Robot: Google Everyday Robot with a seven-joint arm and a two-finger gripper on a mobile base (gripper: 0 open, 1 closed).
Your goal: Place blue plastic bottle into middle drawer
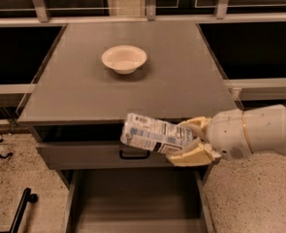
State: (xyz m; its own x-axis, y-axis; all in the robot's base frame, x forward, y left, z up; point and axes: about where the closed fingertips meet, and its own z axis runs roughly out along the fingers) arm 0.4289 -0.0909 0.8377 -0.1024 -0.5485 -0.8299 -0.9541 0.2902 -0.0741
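Cream-coloured, the bowl sits on the cabinet top, well beyond the jaws and off to their left, its pale inside turned up. Nearer and lower, the middle drawer stands pulled out directly beneath the jaws, a wide grey metal tray with low side walls and its flat floor in plain sight. Above it, level with the jaws and just behind them, runs the shut drawer front with its black handle.

The blue plastic bottle lies nearly level in the air, clamped at its right end between the jaws. Its white-and-pale-blue label runs out to their left, across the cabinet's front edge and over the open drawer, touching neither. The gripper has its cream fingers clenched on the bottle from above and below. The white arm stretches away to the right.

The grey cabinet top spreads behind the jaws. A speckled floor lies far to their left and below, with a black bar resting on it. Pale rails and dark panes close the room behind.
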